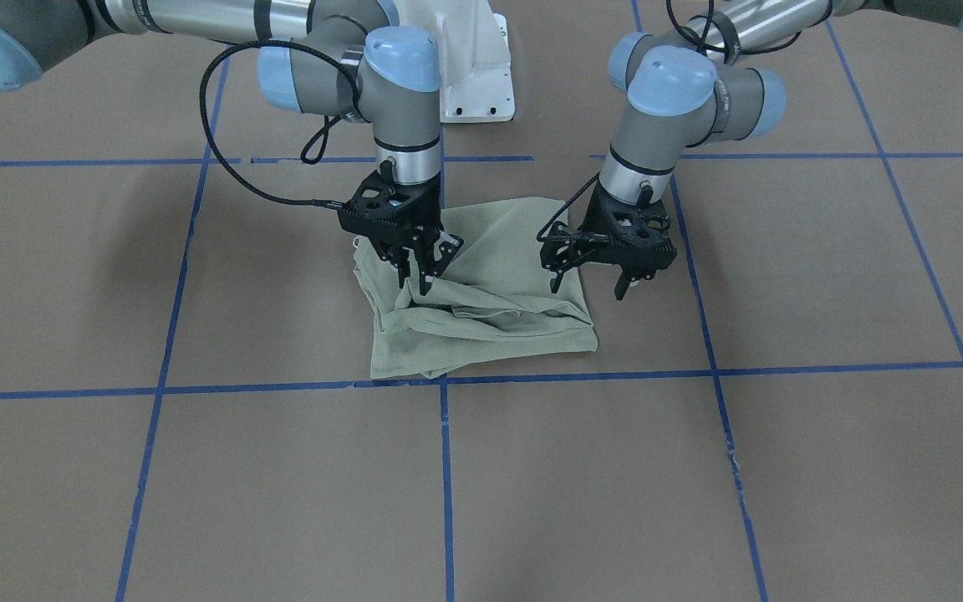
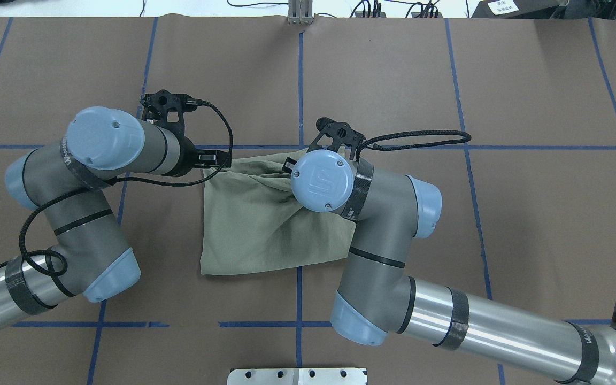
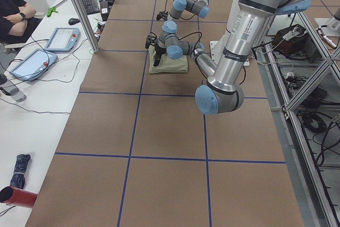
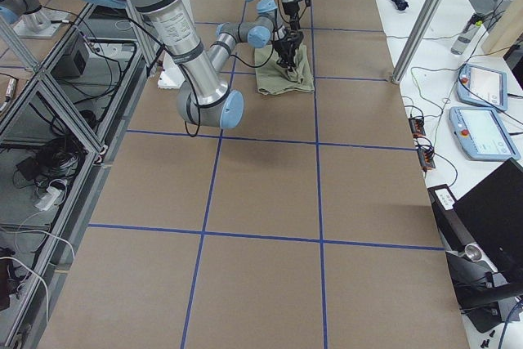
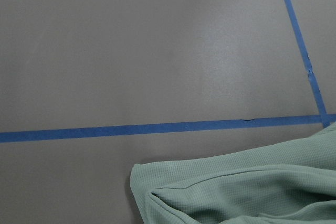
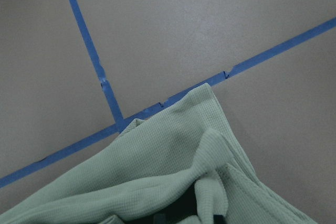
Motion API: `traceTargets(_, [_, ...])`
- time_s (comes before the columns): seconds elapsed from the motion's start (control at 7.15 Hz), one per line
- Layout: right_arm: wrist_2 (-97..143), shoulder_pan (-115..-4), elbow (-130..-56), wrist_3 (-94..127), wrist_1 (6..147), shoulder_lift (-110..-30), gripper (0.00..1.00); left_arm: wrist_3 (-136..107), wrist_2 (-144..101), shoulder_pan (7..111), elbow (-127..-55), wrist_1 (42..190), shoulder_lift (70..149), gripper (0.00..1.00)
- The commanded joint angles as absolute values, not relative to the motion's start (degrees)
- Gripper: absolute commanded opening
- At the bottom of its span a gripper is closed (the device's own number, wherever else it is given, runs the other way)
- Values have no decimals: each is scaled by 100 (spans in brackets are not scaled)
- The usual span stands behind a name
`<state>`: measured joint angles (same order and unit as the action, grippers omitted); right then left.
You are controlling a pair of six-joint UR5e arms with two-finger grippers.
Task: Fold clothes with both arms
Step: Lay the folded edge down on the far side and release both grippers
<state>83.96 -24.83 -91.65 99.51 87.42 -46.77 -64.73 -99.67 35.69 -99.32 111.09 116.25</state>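
The olive-green shirt (image 1: 481,326) lies folded into a rough rectangle at the middle of the table, also seen from above (image 2: 254,224). Its front edge is rumpled into loose folds. My right gripper (image 1: 419,288) points down at the shirt's corner on that view's left, its fingers closing on a raised fold. The right wrist view shows the bunched knit fabric (image 6: 157,166) around dark fingertips. My left gripper (image 1: 588,286) hovers open over the shirt's opposite edge, holding nothing. In the left wrist view only a shirt corner (image 5: 247,187) shows.
Blue tape lines (image 1: 445,380) divide the brown table cover into squares. The white pedestal base (image 1: 473,75) stands behind the shirt. A side table with tablets (image 3: 32,62) and a seated person (image 3: 13,9) runs along one long edge.
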Motion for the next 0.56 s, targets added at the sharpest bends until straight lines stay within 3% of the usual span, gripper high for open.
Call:
traceTargets(0.0, [8394, -2723, -8923, 9976, 8736, -4632, 0, -6478, -9967, 3568, -9932, 11109, 11619, 100])
traceTargets(0.42, [8306, -2979, -7687, 9967, 8204, -4343, 0, -6495, -9967, 3568, -9932, 11109, 11619, 100])
